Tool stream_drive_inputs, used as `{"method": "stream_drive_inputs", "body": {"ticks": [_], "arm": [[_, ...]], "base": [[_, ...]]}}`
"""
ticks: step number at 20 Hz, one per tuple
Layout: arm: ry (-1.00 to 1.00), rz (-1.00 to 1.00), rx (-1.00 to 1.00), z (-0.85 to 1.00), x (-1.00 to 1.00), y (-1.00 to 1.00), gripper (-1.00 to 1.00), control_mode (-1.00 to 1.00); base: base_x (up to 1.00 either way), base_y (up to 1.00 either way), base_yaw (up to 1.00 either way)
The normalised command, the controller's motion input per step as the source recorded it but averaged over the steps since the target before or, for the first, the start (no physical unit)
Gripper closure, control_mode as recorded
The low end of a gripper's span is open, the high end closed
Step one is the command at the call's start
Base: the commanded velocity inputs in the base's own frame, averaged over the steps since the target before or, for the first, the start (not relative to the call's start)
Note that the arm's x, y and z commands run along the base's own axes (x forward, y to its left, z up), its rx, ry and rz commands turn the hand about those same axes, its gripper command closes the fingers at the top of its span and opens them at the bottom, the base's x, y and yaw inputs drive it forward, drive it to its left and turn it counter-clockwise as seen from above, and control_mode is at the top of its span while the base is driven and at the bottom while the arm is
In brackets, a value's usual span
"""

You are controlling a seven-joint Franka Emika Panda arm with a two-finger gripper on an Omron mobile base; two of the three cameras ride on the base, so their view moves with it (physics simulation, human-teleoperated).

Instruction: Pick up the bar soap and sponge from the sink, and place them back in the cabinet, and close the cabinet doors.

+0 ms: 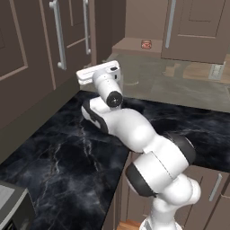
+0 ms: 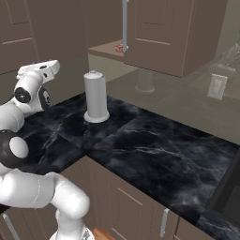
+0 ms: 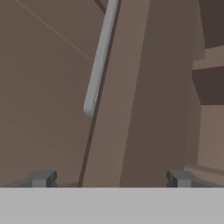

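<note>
The brown wooden cabinet [image 1: 130,46] stands open above the counter, and a small orange-pink bar soap [image 1: 146,44] [image 2: 119,47] lies on its shelf. Its right door [image 1: 197,27] is closed, with a long silver handle [image 1: 170,22]. My gripper [image 3: 110,179] is open with nothing between its fingers. It faces the edge of the left door [image 3: 131,87] and that door's handle [image 3: 99,65] from close up. My white hand [image 1: 99,72] [image 2: 40,69] hovers over the counter's back left corner. The sponge and the sink are out of view.
A black marble counter [image 1: 67,157] [image 2: 154,145] runs below the cabinets. A grey upright cylinder [image 2: 96,96] stands on it near the wall. A wall outlet [image 2: 216,86] sits on the backsplash. More brown doors with bar handles [image 1: 58,36] line the left wall.
</note>
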Motion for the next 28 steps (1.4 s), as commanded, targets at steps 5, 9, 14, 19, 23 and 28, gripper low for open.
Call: {"method": "stream_drive_inputs", "body": {"ticks": [5, 9, 14, 19, 23, 28], "arm": [[-0.04, -0.2, 0.0, 0.0, 0.15, -0.2, -1.0, -1.0], [-0.06, -0.24, 0.0, 0.0, 0.14, -0.29, -1.0, -1.0], [-0.07, -0.22, 0.02, 0.0, 0.19, -0.35, -1.0, -1.0], [-0.07, -0.21, 0.03, 0.0, 0.25, -0.39, -1.0, -1.0], [-0.07, -0.2, 0.04, 0.0, 0.26, -0.39, -1.0, -1.0], [-0.08, -0.19, 0.04, 0.0, 0.26, -0.43, -1.0, -1.0]], "base": [[0.0, 0.0, 0.0], [0.0, 0.0, 0.0], [0.0, 0.0, 0.0], [0.0, 0.0, 0.0], [0.0, 0.0, 0.0], [0.0, 0.0, 0.0]]}}
